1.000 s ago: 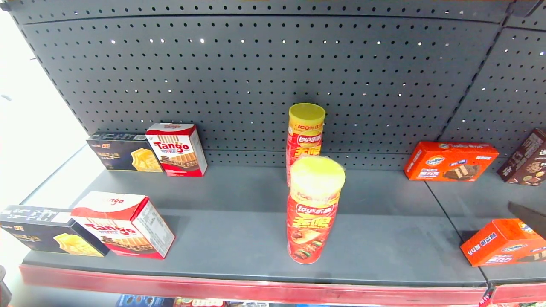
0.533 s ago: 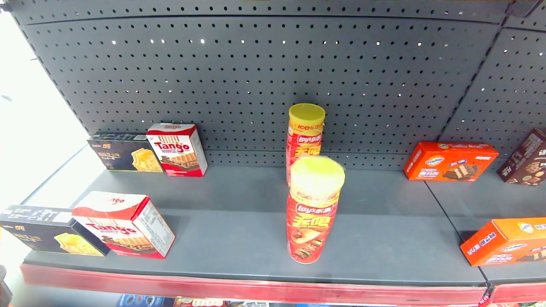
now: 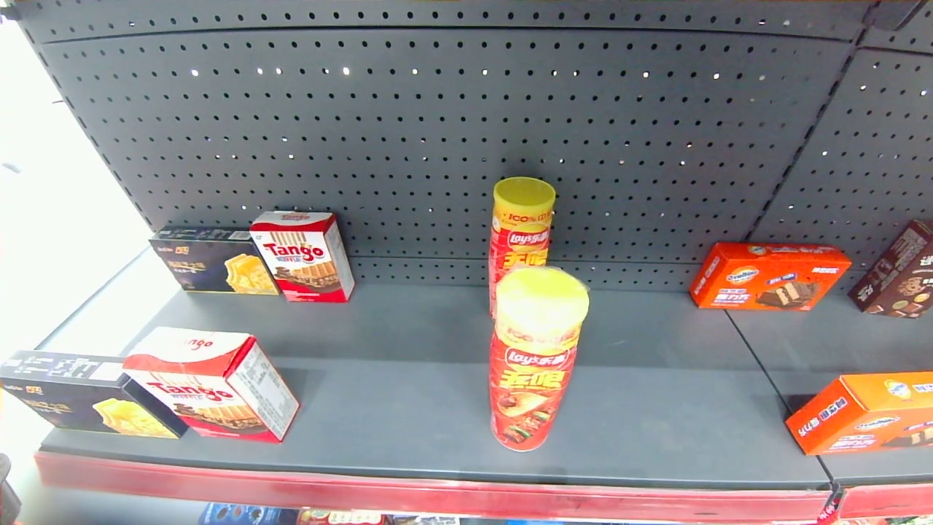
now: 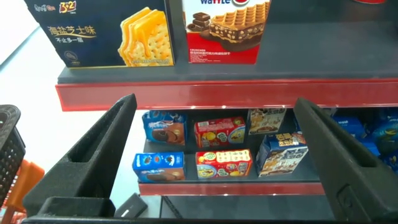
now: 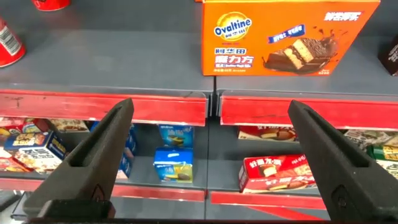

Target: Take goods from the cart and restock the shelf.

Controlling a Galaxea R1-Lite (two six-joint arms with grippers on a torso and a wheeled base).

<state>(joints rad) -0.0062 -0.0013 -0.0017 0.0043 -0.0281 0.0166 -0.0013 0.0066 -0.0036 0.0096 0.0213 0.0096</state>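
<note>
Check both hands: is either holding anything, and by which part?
Nothing is held. The left hand and the right hand are both open and empty, facing the shelf front.

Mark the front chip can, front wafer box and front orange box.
front chip can (image 3: 536, 379), head view, red label at mid-body
front wafer box (image 3: 204, 405), head view, front face
front orange box (image 5: 289, 37), right wrist view, middle of printed face

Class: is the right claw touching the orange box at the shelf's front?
Apart. The right wrist view shows the open right claw out in front of the shelf, with clear space between its fingers and the orange box standing on it.
</note>
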